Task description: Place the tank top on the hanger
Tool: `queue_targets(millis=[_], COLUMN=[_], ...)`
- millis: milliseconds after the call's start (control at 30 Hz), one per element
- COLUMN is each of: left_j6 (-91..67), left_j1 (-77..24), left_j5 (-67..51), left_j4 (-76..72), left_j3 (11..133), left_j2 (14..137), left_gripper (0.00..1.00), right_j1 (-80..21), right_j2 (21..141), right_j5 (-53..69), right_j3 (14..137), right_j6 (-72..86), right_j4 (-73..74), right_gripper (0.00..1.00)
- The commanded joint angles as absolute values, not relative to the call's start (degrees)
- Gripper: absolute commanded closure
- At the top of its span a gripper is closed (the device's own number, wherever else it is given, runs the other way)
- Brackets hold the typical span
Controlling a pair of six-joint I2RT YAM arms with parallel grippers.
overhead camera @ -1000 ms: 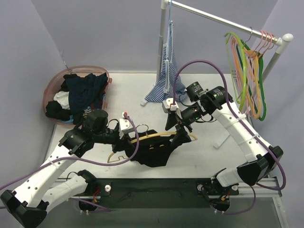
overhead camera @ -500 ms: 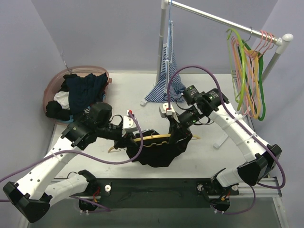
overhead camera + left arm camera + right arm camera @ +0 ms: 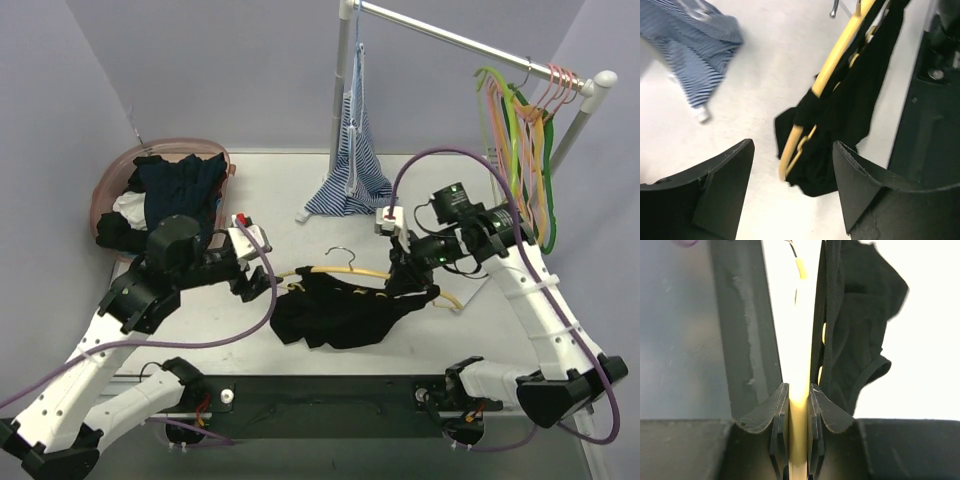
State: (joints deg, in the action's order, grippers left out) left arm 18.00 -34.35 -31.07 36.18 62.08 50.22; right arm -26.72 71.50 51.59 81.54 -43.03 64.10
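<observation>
**Right arm pinches the yellow hanger; left jaws stand apart**

On the overhead camera I see the yellow plastic clothes hanger running crosswise over the middle of the white table, its thin metal hook pointing away from the arm bases. The black soft-fabric tank top is draped over its left and middle parts and bunches on the near side, and the hanger's right end shows bare. The right gripper sits on the hanger's right half, against the cloth; the left gripper is just beside the hanger's left end, and from here I cannot tell whether it touches the fabric. A pink plastic laundry basket of dark clothes stands at the far left corner; a blue-and-white striped garment hangs from the white rail; green, orange and pink hangers hang at the rail's right end.

On the left wrist camera the left gripper has its fingers spread wide with nothing between them; the hanger and tank top lie beyond the fingertips, apart from both; the striped garment is blurred at upper left.

On the right wrist camera the right gripper is pressed tight onto the hanger's yellow bar; the tank top hangs along the bar's right side, just past the right finger.
</observation>
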Motion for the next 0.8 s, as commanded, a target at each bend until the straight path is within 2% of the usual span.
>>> queue_targets(millis=[0,233,500,767], left_j6=[15.29,13.45,8.71,8.17], left_j1=[-33.66,-33.57,-33.57,-33.57], left_j5=[-20.50,-16.61,-15.56,-15.47], left_j4=[31.19,33.13,30.85,30.50], left_j3=[61.17,56.87,51.51,51.94], left_j2=[45.02,38.16,34.02,34.54], left_gripper=[0.24,0.23,0.23,0.22], right_j1=[-20.23,-7.40,13.07,17.84], right_j2=[65.06,58.28,54.93,63.35], right_j5=[49.93,49.04,57.03,63.10], right_j3=[79.72,78.31,87.69,102.21], right_j6=[-37.36,-33.67,-29.71,-18.12], right_j4=[66.01,66.09,67.24,63.29], right_gripper=[1.00,1.00,1.00,1.00])
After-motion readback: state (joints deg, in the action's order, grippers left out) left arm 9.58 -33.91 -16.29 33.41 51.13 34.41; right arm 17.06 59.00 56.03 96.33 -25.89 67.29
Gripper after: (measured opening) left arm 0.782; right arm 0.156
